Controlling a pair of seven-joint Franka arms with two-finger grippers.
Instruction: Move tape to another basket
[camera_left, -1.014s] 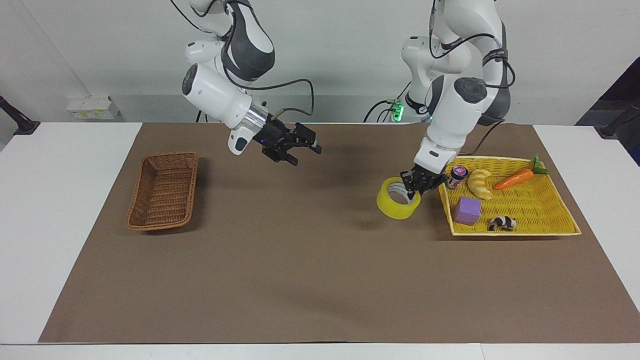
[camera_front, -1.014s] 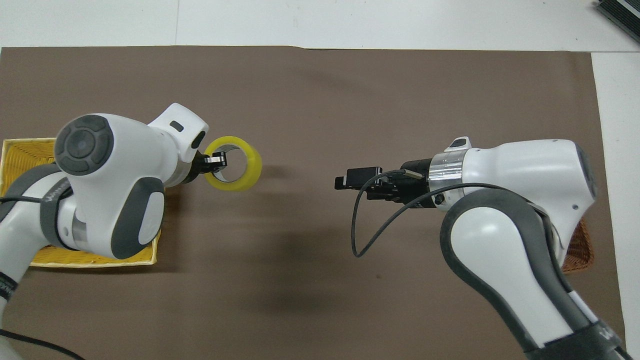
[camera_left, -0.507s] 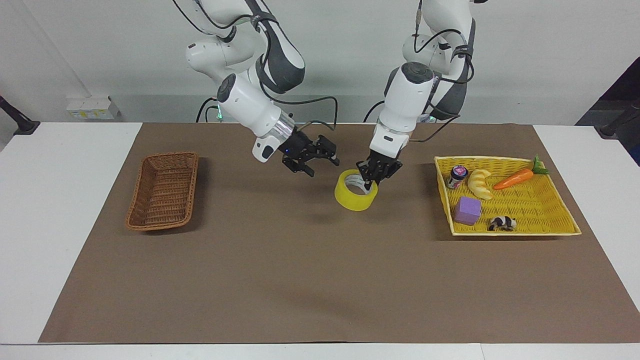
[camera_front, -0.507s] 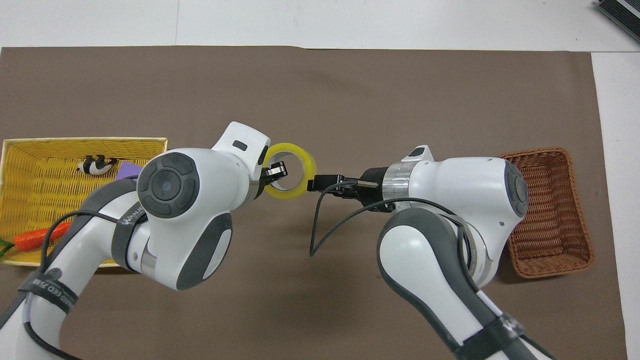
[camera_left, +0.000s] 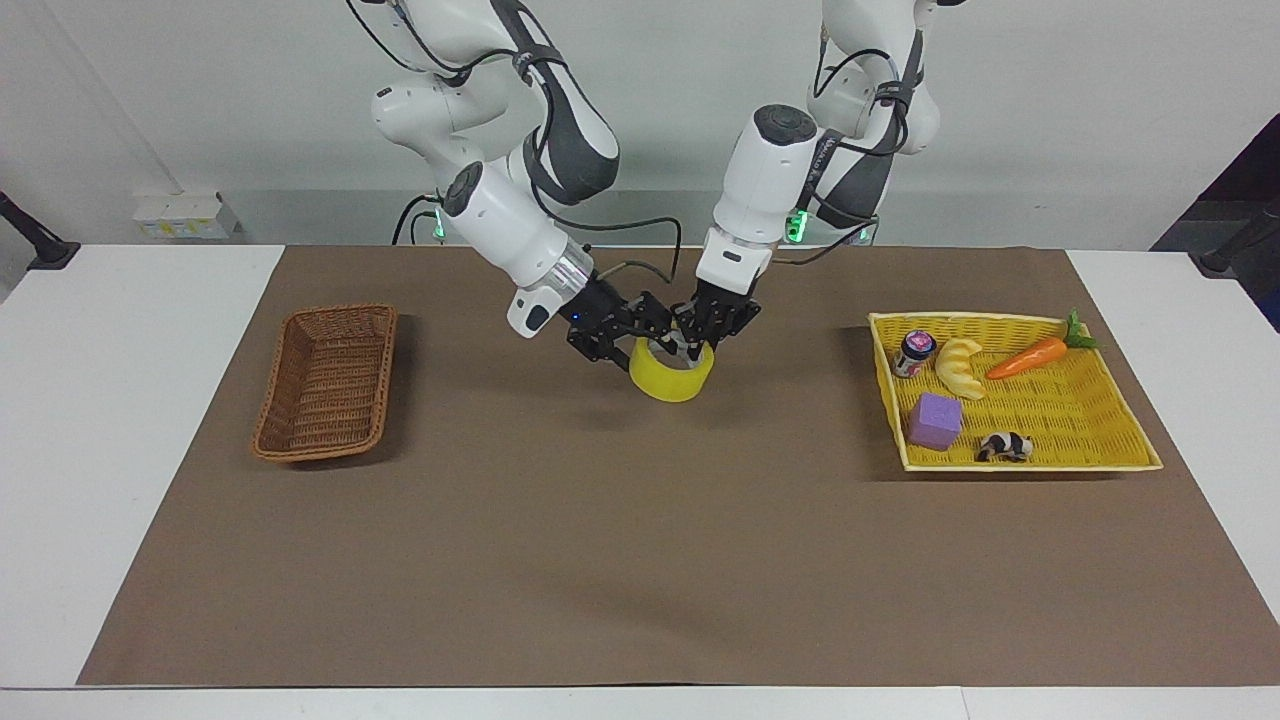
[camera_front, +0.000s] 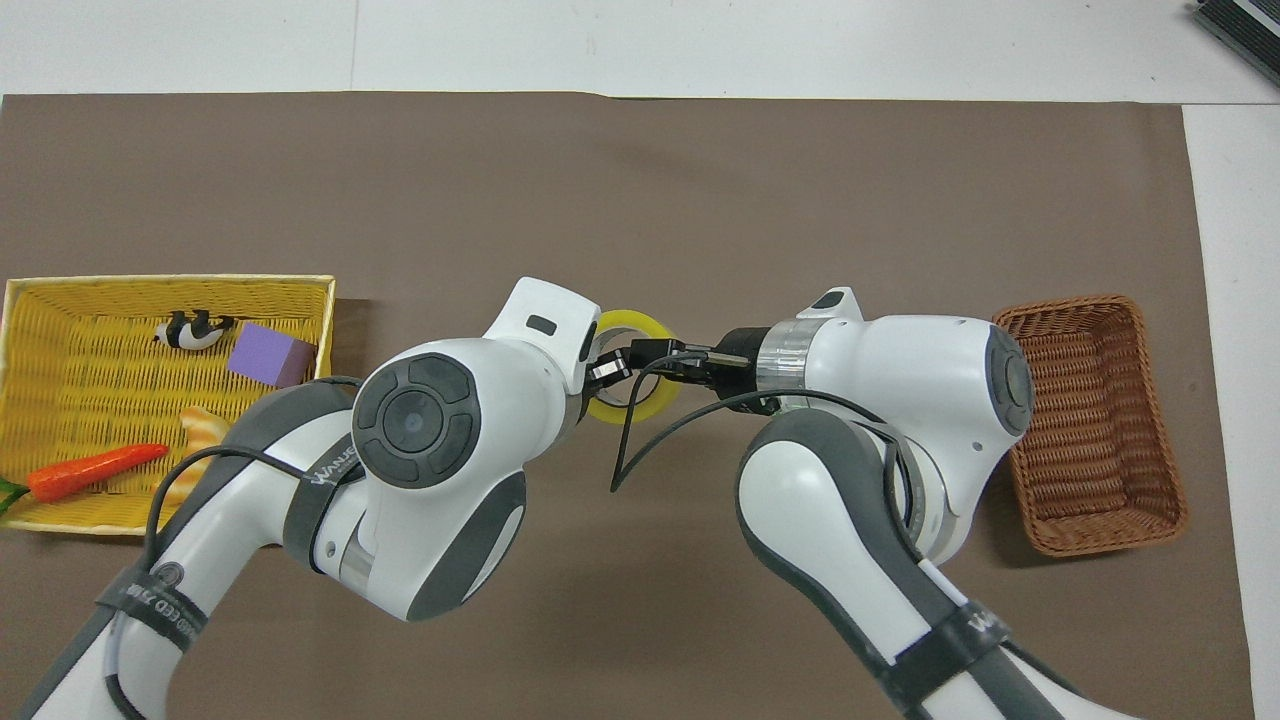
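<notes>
The yellow tape (camera_left: 672, 378) hangs in the air over the middle of the brown mat, and it also shows in the overhead view (camera_front: 641, 407). My left gripper (camera_left: 699, 340) is shut on the tape's wall, one finger inside the ring. My right gripper (camera_left: 628, 335) is open, its fingers spread at the tape's rim on the side toward the brown wicker basket (camera_left: 340, 311). That basket is empty at the right arm's end of the table; it also shows in the overhead view (camera_front: 1066, 305). In the overhead view the left gripper (camera_front: 606, 369) and the right gripper (camera_front: 656, 354) meet at the ring.
A wide yellow basket (camera_left: 1062, 425) at the left arm's end of the table holds a small jar (camera_left: 915, 352), a croissant (camera_left: 960, 366), a carrot (camera_left: 1030, 358), a purple block (camera_left: 936, 420) and a black-and-white toy (camera_left: 1003, 446). The brown mat (camera_left: 620, 560) covers the table.
My left gripper has carried the tape from beside the yellow basket to over the mat's middle. My right gripper has moved in and now reaches the tape's rim.
</notes>
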